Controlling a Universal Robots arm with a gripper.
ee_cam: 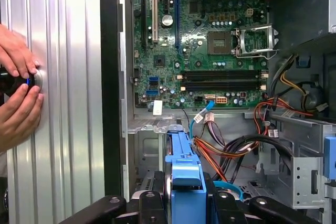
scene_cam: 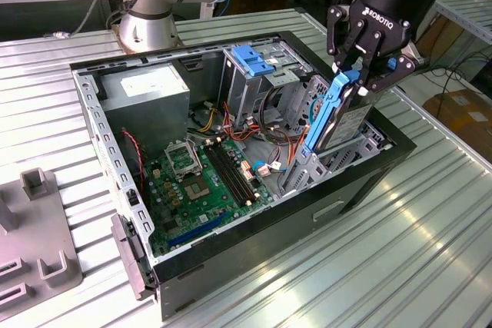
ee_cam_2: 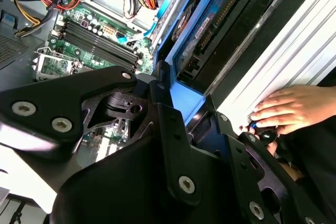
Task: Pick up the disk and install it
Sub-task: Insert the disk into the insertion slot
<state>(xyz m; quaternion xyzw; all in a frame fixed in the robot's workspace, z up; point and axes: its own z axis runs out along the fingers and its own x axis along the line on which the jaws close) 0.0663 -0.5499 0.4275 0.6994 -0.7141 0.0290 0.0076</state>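
My tool (scene_cam: 361,74) was clamped on the disk (scene_cam: 347,122), gripping the upper end of its blue rails from both sides, right of centre in the upper part of the exterior view. The disk stood on edge, leaning a little. Its lower end was down inside the case (scene_cam: 361,190), close behind the black wall on the exterior view's right. In the first wrist view the blue rail ran straight out from my tool toward a grey metal bay.

Just beside the disk lay a tangle of red, orange and black cables (scene_cam: 269,124). Past them the green board (scene_cam: 201,182) lay flat on the case floor. A blue bracket (scene_cam: 252,59) sat atop the grey cage (scene_cam: 254,86) further back. The power supply (scene_cam: 146,90) filled the far corner toward the exterior view's left.

The case lay open on the ribbed metal bench (scene_cam: 430,243). In the first wrist view a person's hands (ee_cam: 18,114) rested on the bench outside the case, around a small dark object. The arm's base (scene_cam: 146,28) stood behind the case, at the upper left of the exterior view.
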